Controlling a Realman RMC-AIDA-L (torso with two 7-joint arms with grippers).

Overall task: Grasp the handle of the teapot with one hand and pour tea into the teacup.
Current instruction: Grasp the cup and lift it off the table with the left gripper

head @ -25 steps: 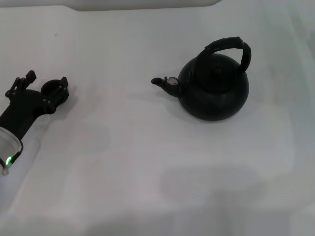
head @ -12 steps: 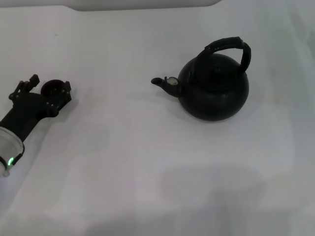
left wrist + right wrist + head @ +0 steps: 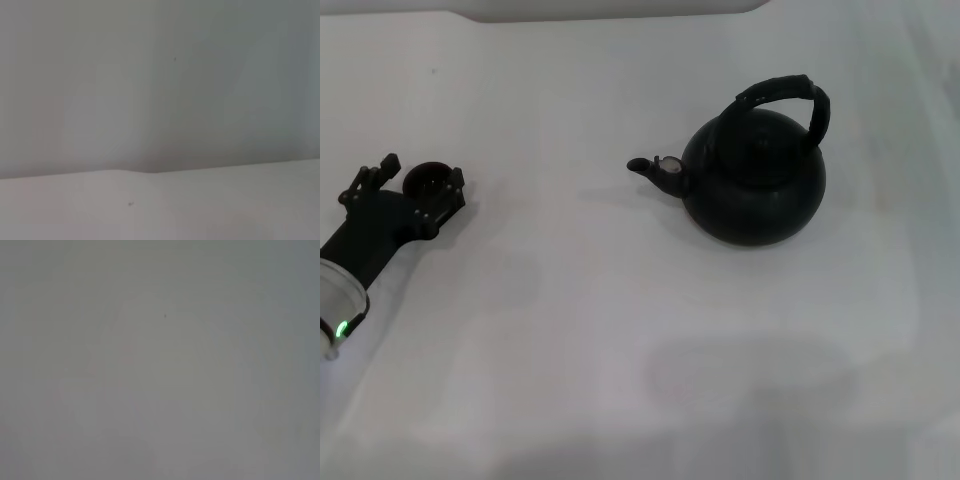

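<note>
White desk (image 3: 620, 330) carries everything. Black teapot (image 3: 753, 182) sits upright at far right, spout pointing left, its arched handle (image 3: 788, 98) free w/ nothing on it. Tiny black teacup (image 3: 425, 180) is well apart at far left, a reddish tint showing inside, so it may hold some tea already, can't be sure. Left pincer (image 3: 408, 184) lies low on the desk right at the cup, dark fingers either side of it; whether they press on it or just flank it can't be told. Right pincer isn't in view; both wrist views show only blank pale surface.

Progress, as judged: pouring not under way. Pot ungrasped, cup nowhere near the spout. Left to do: bring cup & spout close, take the handle w/ one pincer, tilt, pour
</note>
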